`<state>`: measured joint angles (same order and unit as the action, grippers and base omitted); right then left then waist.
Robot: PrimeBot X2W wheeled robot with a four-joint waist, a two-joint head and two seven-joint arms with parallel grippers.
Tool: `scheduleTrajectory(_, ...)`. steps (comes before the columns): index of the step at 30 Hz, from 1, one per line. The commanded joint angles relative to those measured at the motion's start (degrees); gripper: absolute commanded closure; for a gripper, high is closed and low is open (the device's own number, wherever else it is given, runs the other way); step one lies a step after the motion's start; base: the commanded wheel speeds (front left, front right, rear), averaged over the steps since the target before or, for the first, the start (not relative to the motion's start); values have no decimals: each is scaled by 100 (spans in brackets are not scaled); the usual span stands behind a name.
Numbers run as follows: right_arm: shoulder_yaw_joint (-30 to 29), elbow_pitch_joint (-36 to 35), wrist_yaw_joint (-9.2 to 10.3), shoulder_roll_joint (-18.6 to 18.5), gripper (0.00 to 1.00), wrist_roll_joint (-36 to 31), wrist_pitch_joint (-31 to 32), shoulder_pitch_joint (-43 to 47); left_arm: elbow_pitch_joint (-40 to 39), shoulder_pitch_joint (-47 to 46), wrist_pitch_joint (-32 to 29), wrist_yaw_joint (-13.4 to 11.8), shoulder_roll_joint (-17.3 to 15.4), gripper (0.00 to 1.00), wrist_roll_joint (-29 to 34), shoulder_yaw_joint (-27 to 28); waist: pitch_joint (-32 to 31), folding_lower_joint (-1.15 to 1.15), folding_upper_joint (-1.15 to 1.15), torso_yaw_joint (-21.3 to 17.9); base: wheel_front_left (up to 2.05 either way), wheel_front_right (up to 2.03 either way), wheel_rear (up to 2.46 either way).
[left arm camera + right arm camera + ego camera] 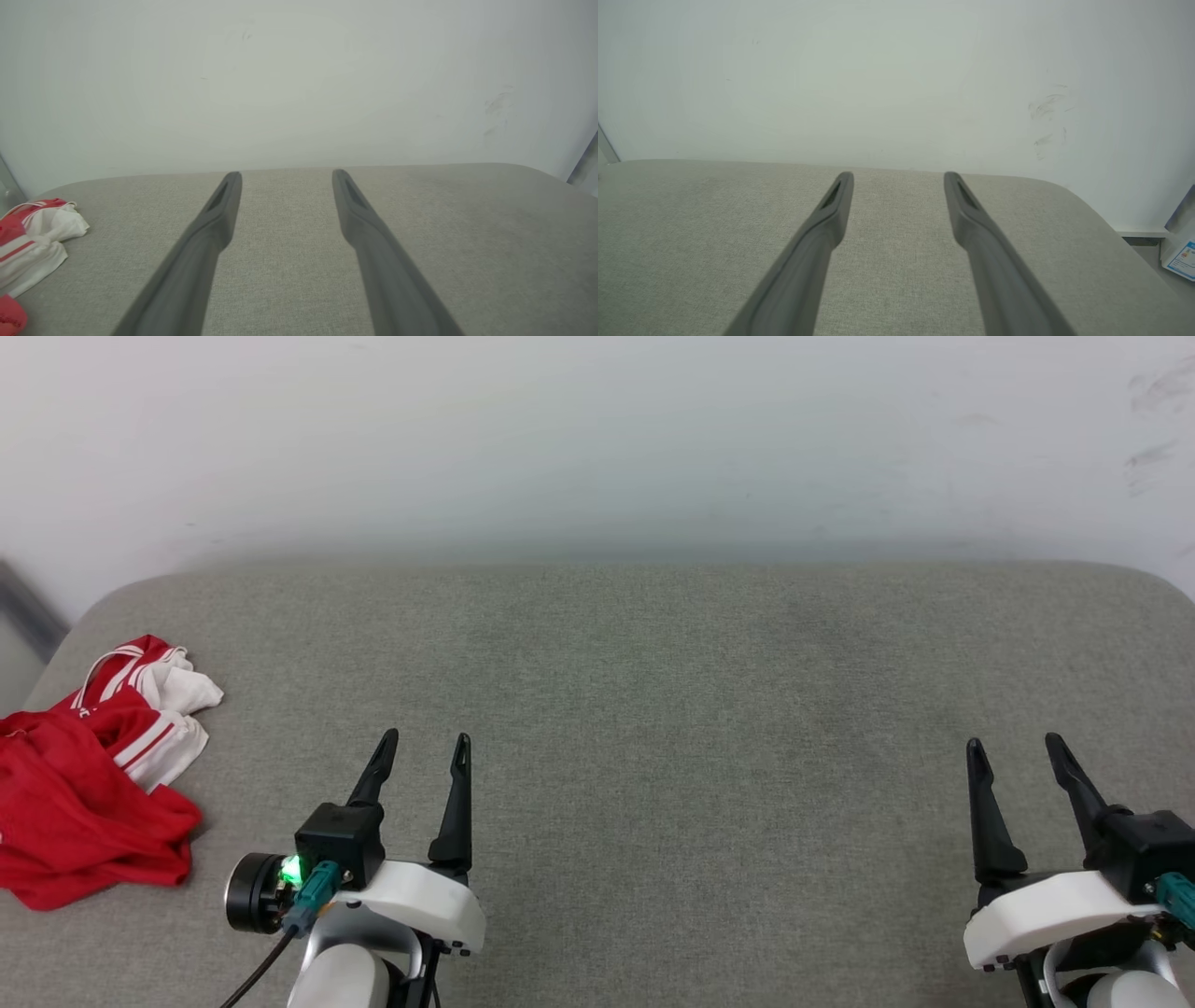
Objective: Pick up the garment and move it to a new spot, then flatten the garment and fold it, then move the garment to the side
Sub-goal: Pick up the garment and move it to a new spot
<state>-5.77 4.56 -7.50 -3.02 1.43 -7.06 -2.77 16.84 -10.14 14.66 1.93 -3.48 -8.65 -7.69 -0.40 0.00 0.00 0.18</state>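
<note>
- Head view: my left hand (426, 739) sits low on the left with its fingers spread, holding nothing. My right hand (1014, 742) sits low on the right, also spread and holding nothing. The garment (84, 784) lies crumpled at the far left edge of the grey surface (700, 709), red cloth bunched up with white, stripe-trimmed parts on top. It is near my left hand but not touching it, and I can read no writing in its folds. The surface has rounded back corners and runs up to a pale wall (597, 448). A wide stretch of grey cloth lies between my two hands and beyond them.
- Left wrist view: my left hand (287, 173) points at the back edge with its fingers wide apart over the surface (467, 242). The garment (37, 238) sits at the left border, well off my fingers' line.
- Right wrist view: my right hand (899, 174) is spread the same way over the surface (691, 224). The surface's right back corner curves away near scuff marks (1045, 112) on the wall. A labelled package (1181, 261) stands past that edge, its blue print too small to read.
</note>
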Motion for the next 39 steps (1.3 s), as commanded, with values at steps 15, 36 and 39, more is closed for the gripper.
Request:
scheduleTrajectory(15, 73, -103, 2, 19, 0, 1, -56, -52, 32, -188, 55, -111, 36, 0, 34, 44, 117, 0, 0, 957, 0, 0, 0)
scheduleTrajectory(36, 588, -293, 2, 15, 0, 445, 6, -126, -110, 82, 55, -171, 10, 0, 9, 598, 166, 0, 0, 2816, 0, 0, 0)
scheduleTrajectory(39, 609, -312, 2, 15, 0, 431, 15, -139, -101, 86, 55, -157, 13, 0, 31, 627, 173, 0, 0, 2872, 0, 0, 0)
